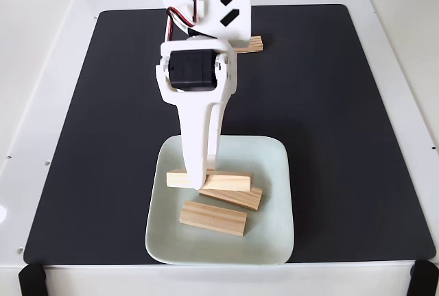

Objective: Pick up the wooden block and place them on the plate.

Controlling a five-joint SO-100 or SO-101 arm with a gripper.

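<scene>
The white two-finger gripper [203, 181] is seen reaching down over the large squarish pale mint-white plate [274, 173] with rounded corners, and its fingertips [199, 179] are met right at a small rectangular bar of pale striped wood, the top block [230, 181]. That bar runs left to right across the fixed view, crosswise to the fingers, and the tips sit on it left of its middle. The jaws are still clamped on it, though the two fingers overlap from this angle and no gap is shown.

Under that bar, just to the right and toward the camera from the tips, a second block [236, 198] is seen, tilted slightly, with the first held above it. Nearer the camera again, apart from both, a third block [212, 218] is laid on the plate floor, also long side across.

Two on the plate, then, and a third held above it, and the job is judged nearly done. The last block [250, 44] is found well behind the fingers, up the black mat [329, 118] past the arm's white body [206, 8], half hidden by it. Its long axis also lies left to right in the view, so once this bar is let go, a lift and a long reach straight back would be called for, the jaws kept crosswise to it.
</scene>
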